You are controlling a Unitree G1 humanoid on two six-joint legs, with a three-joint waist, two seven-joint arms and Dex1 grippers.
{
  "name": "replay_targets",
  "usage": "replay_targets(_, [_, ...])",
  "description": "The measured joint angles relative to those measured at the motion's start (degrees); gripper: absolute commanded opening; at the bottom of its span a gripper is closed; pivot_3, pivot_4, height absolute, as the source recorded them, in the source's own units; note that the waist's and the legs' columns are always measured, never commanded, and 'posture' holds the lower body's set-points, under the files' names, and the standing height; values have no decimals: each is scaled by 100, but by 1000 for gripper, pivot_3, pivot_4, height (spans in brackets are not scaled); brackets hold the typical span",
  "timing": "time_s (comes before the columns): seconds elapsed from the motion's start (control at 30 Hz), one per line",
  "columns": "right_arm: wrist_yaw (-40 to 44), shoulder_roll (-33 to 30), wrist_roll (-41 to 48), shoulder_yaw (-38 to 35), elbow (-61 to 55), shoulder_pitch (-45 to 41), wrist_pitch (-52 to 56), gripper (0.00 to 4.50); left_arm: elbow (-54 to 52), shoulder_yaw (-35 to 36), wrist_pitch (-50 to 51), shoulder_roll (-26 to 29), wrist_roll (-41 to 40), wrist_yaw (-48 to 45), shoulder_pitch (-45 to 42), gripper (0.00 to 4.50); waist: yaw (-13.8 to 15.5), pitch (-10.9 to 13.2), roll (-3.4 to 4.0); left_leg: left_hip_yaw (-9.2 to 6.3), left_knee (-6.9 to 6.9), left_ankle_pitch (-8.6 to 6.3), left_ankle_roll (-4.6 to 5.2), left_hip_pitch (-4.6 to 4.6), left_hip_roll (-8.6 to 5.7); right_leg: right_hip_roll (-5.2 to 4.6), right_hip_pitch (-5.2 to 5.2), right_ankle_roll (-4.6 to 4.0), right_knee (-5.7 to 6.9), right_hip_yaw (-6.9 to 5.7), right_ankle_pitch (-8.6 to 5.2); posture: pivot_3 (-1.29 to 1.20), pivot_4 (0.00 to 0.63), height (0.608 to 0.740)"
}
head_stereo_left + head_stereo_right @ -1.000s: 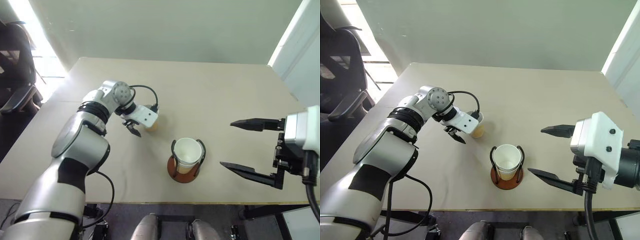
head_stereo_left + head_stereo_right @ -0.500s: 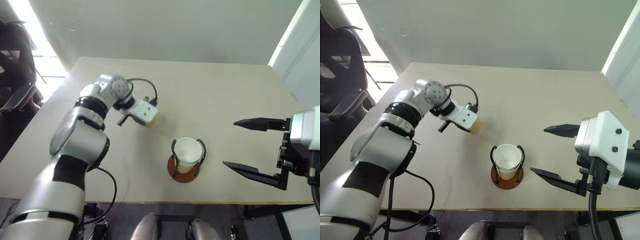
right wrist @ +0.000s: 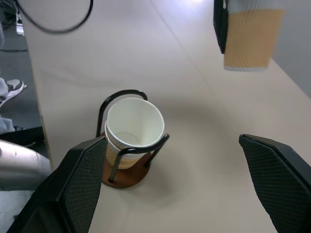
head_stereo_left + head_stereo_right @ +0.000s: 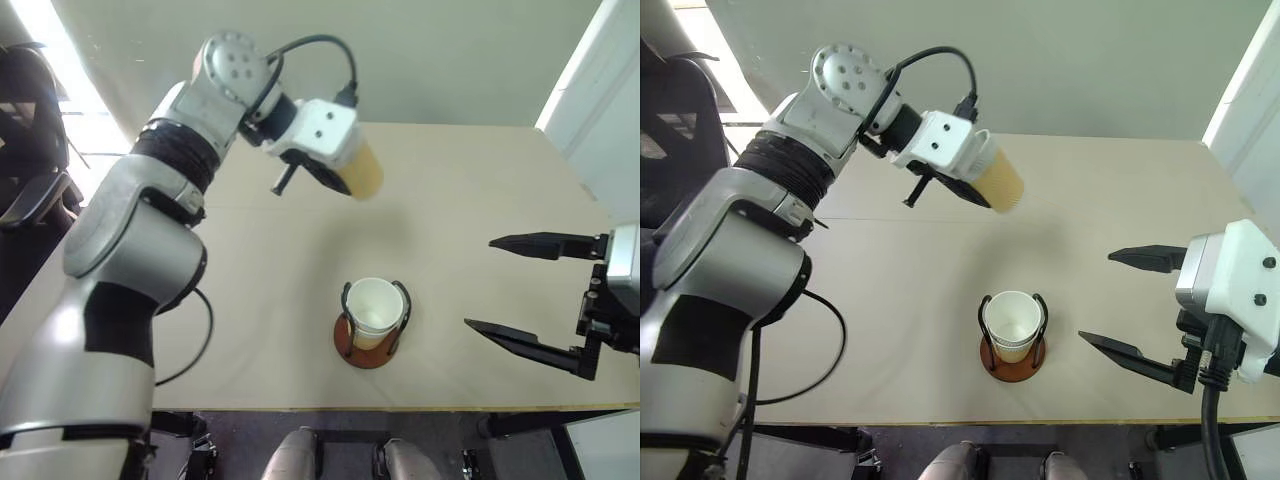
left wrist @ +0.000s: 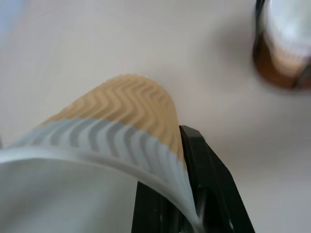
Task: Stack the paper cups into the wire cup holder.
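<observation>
My left arm (image 4: pixel 140 250) is glossy silver-grey with black panels and a ribbed black band near the elbow. Its round joint cap carries a ring of small dark screws, and a black cable loops over to a white wrist block. My right gripper (image 4: pixel 1140 305) has long, pointed black fingers on a white housing with two dark screws.

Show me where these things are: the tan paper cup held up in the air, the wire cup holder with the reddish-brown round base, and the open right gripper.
Tan paper cup (image 4: pixel 1002 183), right eye view, on its ribbed side wall.
Wire cup holder (image 4: pixel 352 352), left eye view, on the reddish-brown base.
Right gripper (image 4: pixel 480 283), left eye view, midway between its fingertips.
</observation>
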Motion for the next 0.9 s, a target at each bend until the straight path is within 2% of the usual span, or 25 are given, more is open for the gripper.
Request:
replay_targets(0.17, [-25, -20, 11, -115, -34, -2, 39, 4500, -1416, -1725, 90, 573, -1898, -3, -607, 39, 0, -2, 12, 37, 3, -12, 1, 12, 5, -7, 5, 14, 0, 9, -10, 0, 150, 740])
replay_targets(0.27, [-95, -33, 41, -192, -55, -2, 107, 4500, -1821, -2621, -187, 726, -2402, -3, -887, 39, -15, 0, 20, 51, 7, -34, 36, 22, 6, -11, 15, 18, 2, 16, -14, 0, 150, 740])
replay_targets(0.3, [-135, -35, 78, -226, -72, -2, 117, 4500, -1869, -2894, -313, 728, -2499, -3, -946, 39, -17, 2, 22, 58, 6, -50, 62, 23, 2, -8, 15, 18, 1, 11, -14, 0, 150, 740])
replay_targets(0.47, [-295, -47, 221, -364, -158, 2, 180, 4500, -2135, -3749, -764, 730, -2875, -2, -1121, 39, -14, 7, 28, 54, 22, -48, 65, 16, 4, -12, 19, 14, 4, 10, -11, 0, 150, 740])
replay_targets(0.57, [-410, -75, 292, -365, -165, -3, 201, 4500, -2186, -4139, -1081, 698, -2982, -2, -1336, 39, -17, 7, 28, 57, 21, -48, 64, 18, 3, -12, 20, 14, 4, 10, -11, 0, 150, 740])
replay_targets(0.73, [-624, -168, 476, -365, -205, -15, 205, 4500, -2392, -5195, -1834, 635, -2984, -2, -1648, 39, -20, 6, 30, 53, 20, -50, 60, 19, 5, -11, 21, 12, 6, 10, -12, 0, 150, 740])
replay_targets(0.9, [-848, -226, 714, -383, -264, -12, 228, 4500, -2046, -5667, -2464, 269, -2882, -2, -1655, 39, -10, 7, 28, 52, 23, -53, 55, 14, 3, -11, 21, 9, 7, 6, -10, 0, 150, 740])
